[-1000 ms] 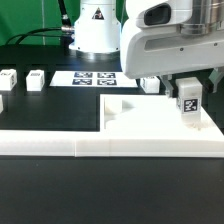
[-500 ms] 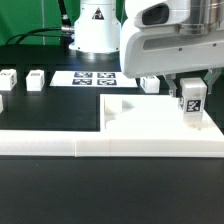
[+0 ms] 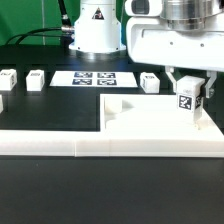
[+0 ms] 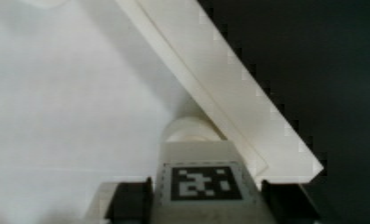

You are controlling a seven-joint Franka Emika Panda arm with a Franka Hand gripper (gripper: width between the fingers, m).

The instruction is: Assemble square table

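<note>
**A:** Which step is this?

**B:** Fitting a leg, I'd say. The gripper (image 3: 190, 90) has its fingers clamped on one leg (image 3: 189, 104) and holds it upright over the tabletop slab (image 3: 150, 122), at the slab's corner on the exterior view's right.

**A:** Where is the slab on the desk?

**B:** It lies flat near the desk edge closest to the exterior camera, against the long low wall (image 3: 100, 145). The spare legs (image 3: 36, 78) sit well back, on either side of the marker board (image 3: 95, 77).

**A:** What comes next?

**B:** Probably turning the leg to screw it into the corner socket, keeping it plumb. The socket is hidden under the leg, so I can't tell whether it is already seated.

**A:** And the materials?

**B:** Everything looks like matt white rigid plastic. The slab is thick and square-edged, and its face is smooth in the wrist view. The leg (image 4: 203, 165) is a stubby block with a black-and-white tag on its face.
</note>
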